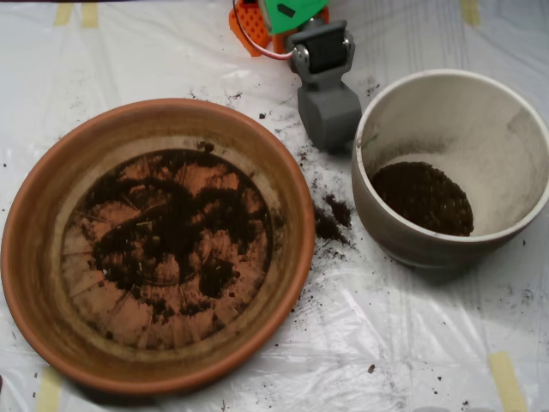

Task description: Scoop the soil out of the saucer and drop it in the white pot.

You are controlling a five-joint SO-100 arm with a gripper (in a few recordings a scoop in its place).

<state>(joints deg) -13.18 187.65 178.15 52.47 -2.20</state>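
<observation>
Overhead view of the work surface. The saucer (39, 283) fills the left and centre of the frame, its sloped terracotta rim reaching almost to the left edge and nearly to the bottom edge. A thin, broken layer of the soil (176, 227) lies on its ridged base, thickest around the middle, with bare orange clay showing between the patches and along the outer ring.

The white pot (506, 189) stands at the right of the frame, upright, its rim close to the right edge. A dark round pool of soil sits in its bottom, toward the lower left of the interior; the pale inner wall above is dusty.

Saucer and pot stand apart, separated by a narrow lane of the plastic sheet (403, 343) that covers the table. In that lane, spilled clumps (333, 219) lie just beside the saucer's right rim, with finer crumbs scattered upward toward the scoop.

The scoop (328, 112) hangs at the top centre of the frame, just beside the pot's upper left rim and above the lane; whether it touches the rim cannot be told. Its grey shells appear closed together, with no gap visible; nothing can be seen held between them. The orange and green arm parts (279, 17) run off the top edge.

Open sheet remains along the bottom right and upper left, marked by strips of tape (506, 378).
</observation>
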